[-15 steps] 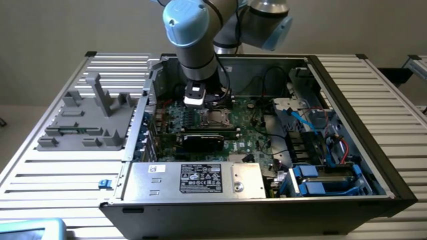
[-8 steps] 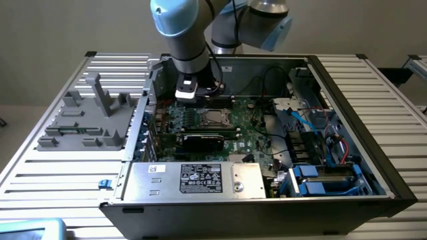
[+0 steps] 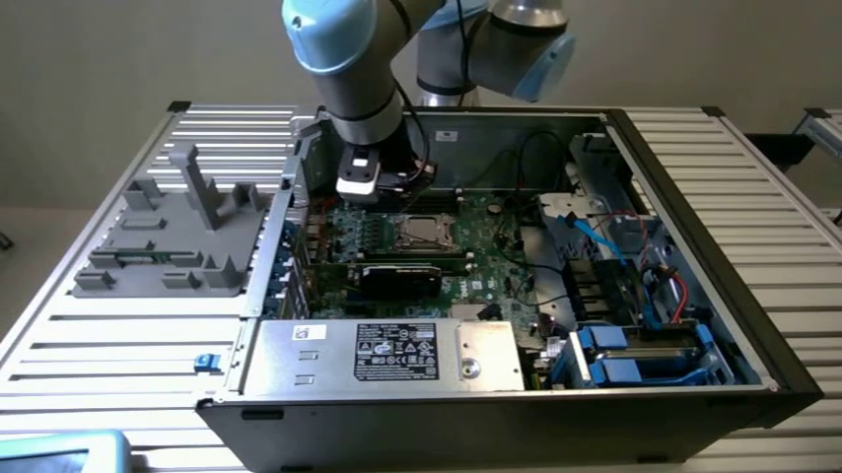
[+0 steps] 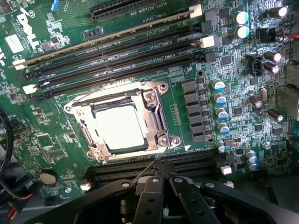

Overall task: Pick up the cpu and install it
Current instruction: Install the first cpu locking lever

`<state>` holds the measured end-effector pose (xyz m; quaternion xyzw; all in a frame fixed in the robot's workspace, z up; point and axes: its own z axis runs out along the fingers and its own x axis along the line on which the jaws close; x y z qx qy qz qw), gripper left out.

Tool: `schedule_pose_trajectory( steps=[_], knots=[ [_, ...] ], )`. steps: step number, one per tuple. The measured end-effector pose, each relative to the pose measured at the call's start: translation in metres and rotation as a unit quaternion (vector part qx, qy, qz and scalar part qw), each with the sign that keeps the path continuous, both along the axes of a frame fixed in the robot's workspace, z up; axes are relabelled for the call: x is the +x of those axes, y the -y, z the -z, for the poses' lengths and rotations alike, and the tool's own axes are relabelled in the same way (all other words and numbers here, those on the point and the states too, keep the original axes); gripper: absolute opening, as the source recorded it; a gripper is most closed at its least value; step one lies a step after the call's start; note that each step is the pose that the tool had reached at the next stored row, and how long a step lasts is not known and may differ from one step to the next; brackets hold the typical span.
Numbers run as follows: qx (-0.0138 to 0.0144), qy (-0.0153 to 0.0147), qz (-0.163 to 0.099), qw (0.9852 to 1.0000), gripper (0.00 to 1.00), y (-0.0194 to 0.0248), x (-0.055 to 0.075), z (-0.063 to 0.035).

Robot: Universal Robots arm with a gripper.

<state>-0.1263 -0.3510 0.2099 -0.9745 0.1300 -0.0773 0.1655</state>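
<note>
Cpu (image 4: 119, 128) seated in socket frame (image 4: 161, 114); fingers (image 4: 164, 183) closed, seemingly empty, tips in view.

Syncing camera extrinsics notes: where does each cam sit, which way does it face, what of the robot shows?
Exterior view: off the arm, raised, looking down at an angle into the open computer case on a slatted table; the arm's grey-blue links reach down over the motherboard, with the gripper near the case's rear wall.
Wrist view: on the wrist, close above the motherboard, facing the socket; black gripper fingers frame one edge.
Shared: the cpu seated in its silver socket frame, and the memory slots.
</note>
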Motion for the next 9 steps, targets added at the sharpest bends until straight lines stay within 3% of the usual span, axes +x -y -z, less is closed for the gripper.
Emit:
schedule_pose_trajectory(
  steps=[6,9],
  knots=[
    [0.0001,0.0029,0.000,1.0000,0.11,-0.0010,-0.0034,0.0053],
    [0.0000,0.0065,0.000,1.0000,0.11,-0.0010,-0.0046,0.0072]
  ],
)
